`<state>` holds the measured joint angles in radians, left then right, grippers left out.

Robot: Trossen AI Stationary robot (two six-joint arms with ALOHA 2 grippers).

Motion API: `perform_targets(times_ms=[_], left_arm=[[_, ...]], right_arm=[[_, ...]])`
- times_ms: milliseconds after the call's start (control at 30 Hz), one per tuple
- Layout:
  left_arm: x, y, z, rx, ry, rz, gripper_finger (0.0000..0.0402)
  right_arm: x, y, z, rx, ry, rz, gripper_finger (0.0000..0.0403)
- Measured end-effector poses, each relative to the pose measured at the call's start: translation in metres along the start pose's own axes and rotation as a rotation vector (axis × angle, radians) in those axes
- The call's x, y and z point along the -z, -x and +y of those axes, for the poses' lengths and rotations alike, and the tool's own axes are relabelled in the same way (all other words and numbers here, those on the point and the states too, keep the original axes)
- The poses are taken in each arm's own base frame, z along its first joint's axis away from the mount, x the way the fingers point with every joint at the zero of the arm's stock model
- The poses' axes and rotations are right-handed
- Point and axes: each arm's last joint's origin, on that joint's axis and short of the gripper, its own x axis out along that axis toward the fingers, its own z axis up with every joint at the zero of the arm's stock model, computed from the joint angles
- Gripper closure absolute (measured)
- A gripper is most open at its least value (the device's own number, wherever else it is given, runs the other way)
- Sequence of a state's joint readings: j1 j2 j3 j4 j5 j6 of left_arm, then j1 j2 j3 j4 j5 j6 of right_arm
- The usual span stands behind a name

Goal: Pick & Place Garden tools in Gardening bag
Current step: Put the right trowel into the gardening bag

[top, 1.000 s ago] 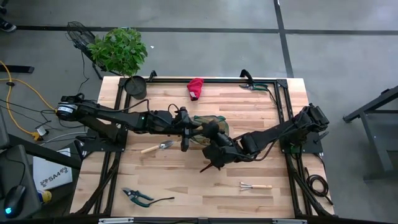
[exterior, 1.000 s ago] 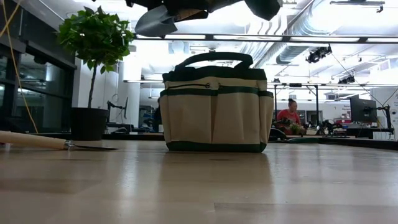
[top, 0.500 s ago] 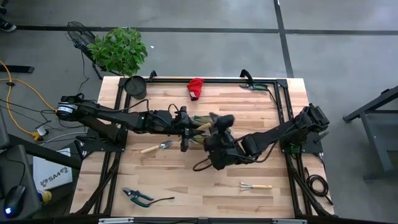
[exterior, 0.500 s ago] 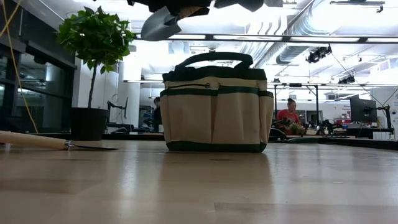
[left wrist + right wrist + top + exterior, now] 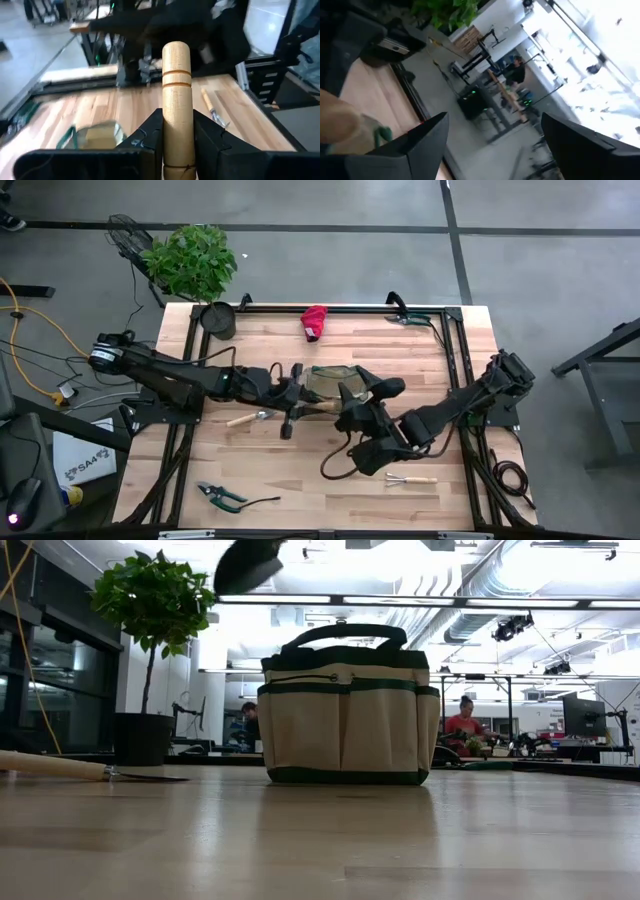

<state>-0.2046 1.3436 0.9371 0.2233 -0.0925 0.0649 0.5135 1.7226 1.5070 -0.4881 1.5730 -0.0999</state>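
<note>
Wooden and round, the tool handle (image 5: 176, 100) sits pinched between the left gripper's (image 5: 177, 131) fingers (image 5: 150, 131), above the surface (image 5: 330, 470) just beside the gardening bag (image 5: 330, 383). On the bag's far side from those fingers hangs the right gripper (image 5: 372, 388), its fingers (image 5: 427, 137) spread and empty. A mini rake (image 5: 411, 479) lies beyond it, pruners (image 5: 221, 496) and red glove (image 5: 314, 321) well apart.

High view: overhead, straight down on the whole table (image 5: 330, 470).
Low view: at tabletop height, level, facing the bag (image 5: 346, 705) and the room beyond; the bag (image 5: 328, 378) shows in both.
Left wrist view: close along a wooden handle (image 5: 176, 90).
Right wrist view: tilted toward the room.
</note>
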Motion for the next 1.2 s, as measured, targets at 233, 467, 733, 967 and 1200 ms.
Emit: perform_targets(times_ms=[233,467,733,967,1200], left_arm=[[-0.022,0.025,-0.008,0.025,-0.081,-0.098,0.0338],[-0.040,0.054,-0.008,0.080,-0.134,-0.207,0.0338],[-0.023,0.075,-0.008,0.166,-0.163,-0.342,0.0338],[0.014,0.077,-0.014,0.252,-0.166,-0.552,0.0338],[0.048,0.070,-0.018,0.304,-0.201,-0.626,0.0338]], right_arm=[[0.000,0.004,0.000,-0.010,-0.214,-0.007,0.0092],[0.002,-0.001,0.006,-0.211,-0.390,0.030,0.0092],[0.029,-0.018,0.008,-0.332,-0.471,0.238,0.0092],[0.039,-0.015,0.004,-0.303,-0.483,0.285,0.0097],[0.040,-0.015,0.004,-0.294,-0.476,0.283,0.0098]])
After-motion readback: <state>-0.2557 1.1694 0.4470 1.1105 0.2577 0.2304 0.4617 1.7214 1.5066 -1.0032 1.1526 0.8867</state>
